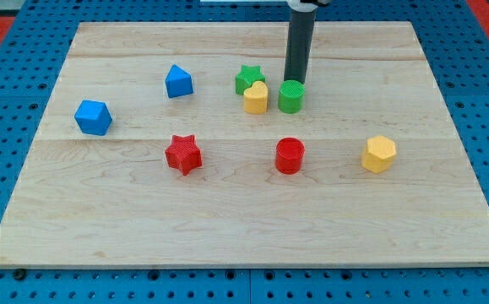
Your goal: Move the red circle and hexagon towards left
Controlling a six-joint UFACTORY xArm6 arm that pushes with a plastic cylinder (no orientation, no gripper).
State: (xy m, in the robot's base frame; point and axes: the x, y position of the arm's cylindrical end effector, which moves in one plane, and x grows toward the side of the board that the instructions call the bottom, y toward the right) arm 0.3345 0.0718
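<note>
Camera view shows a wooden bench (227,219) with eight small blocks on it. My tip (295,81) comes down from the view's top and ends just behind the green circle (290,96) — it looks like it touches it, but I cannot tell for sure. It is a plain rod, so this tool has no parts that open or close.

The red circle (290,155) sits near the middle, a bit toward the view's bottom. The yellow hexagon (379,154) is off to its right, well apart from it and nearer the bench's right edge. To the left of the red circle is the red star (183,154), with open wood between them.

Counting — two red, two yellow, two green, two blue: also a yellow block (256,97), a green star (248,78), a blue block (178,81) and a blue cube (93,116).
</note>
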